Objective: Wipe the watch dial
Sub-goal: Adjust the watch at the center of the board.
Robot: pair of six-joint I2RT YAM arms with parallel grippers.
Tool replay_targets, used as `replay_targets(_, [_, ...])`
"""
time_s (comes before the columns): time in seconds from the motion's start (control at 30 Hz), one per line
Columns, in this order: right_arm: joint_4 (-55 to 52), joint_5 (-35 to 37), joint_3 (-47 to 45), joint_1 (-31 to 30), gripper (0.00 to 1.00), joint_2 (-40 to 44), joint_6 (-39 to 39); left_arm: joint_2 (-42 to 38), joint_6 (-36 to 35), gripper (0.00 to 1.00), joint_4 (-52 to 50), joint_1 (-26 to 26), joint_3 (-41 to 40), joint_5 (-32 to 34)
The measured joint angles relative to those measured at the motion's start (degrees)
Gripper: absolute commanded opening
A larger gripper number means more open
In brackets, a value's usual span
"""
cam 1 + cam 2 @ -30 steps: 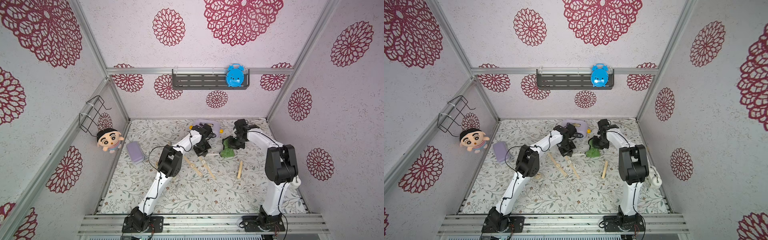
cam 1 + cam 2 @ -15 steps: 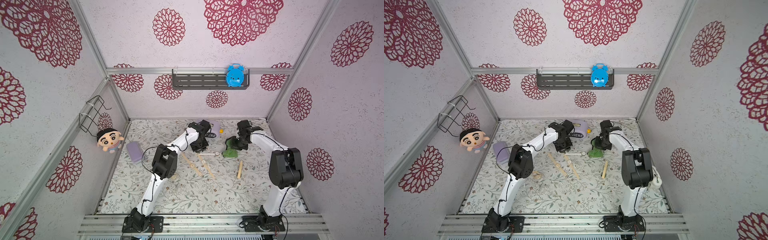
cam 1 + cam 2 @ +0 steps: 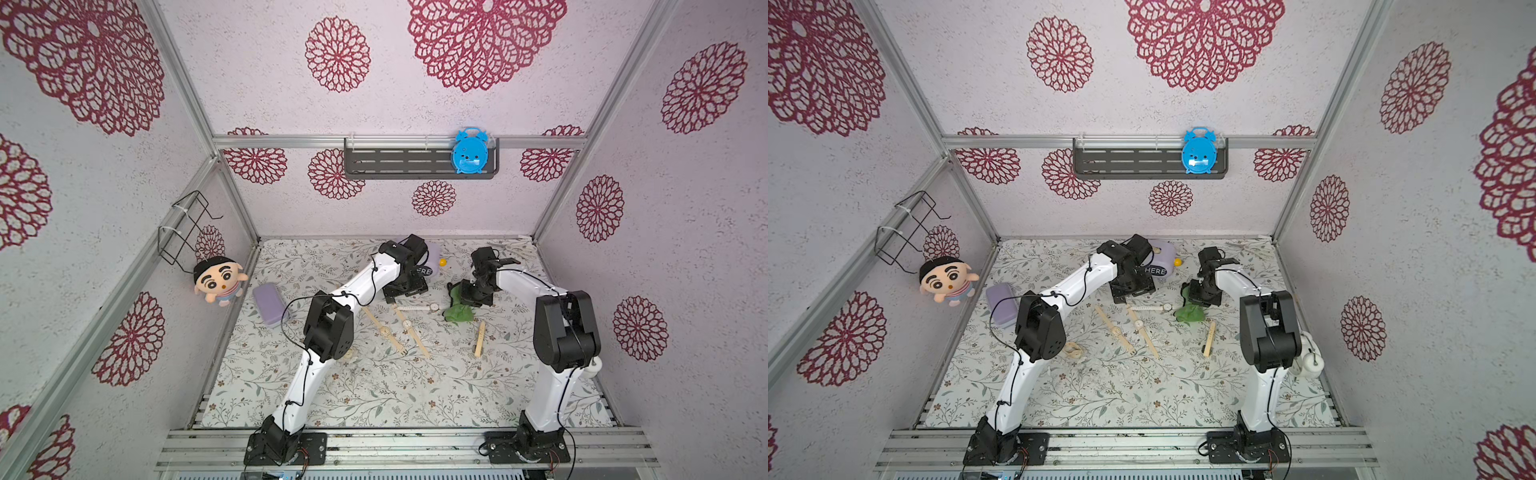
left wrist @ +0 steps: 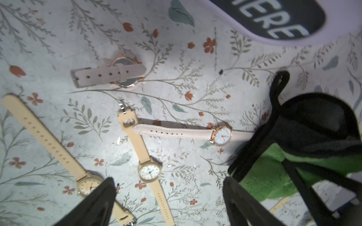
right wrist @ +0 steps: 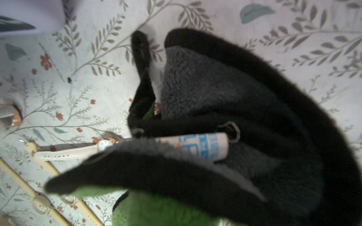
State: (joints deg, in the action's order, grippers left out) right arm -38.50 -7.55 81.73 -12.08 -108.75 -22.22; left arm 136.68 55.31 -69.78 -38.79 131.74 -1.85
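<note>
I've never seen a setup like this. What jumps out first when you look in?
On the flowered mat several wristwatches lie flat. One pale-strapped watch lies beside the green cloth pinched in the right gripper, and the left gripper hangs open above them. Off the mat, a bright blue alarm clock sits on the back shelf and a big-headed plush doll hangs off to the side.

Left gripper (image 4: 168,181) jaws now spread wide
</note>
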Motion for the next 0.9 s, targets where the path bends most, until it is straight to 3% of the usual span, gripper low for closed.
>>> replay_targets(0.23, [-0.4,-1.7,-0.4,2.4,0.0,9.2,-3.4,-1.2,-4.5,0.97,-2.3,-4.4,0.1,3.1])
replay_targets(0.43, [-1.9,-1.3,-3.5,8.0,0.0,16.8,-6.7,-1.2,-8.0,1.0,-2.3,-9.6,0.7,4.4])
replay_targets(0.7, [-4.5,-0.5,-10.6,14.4,0.0,23.6,-8.8,0.5,-11.1,0.89,-1.0,-14.4,8.9,4.4])
replay_targets(0.9, [-5.9,-0.2,-14.0,17.2,0.0,27.5,-8.9,2.9,-12.5,0.85,3.6,-17.2,9.5,3.5])
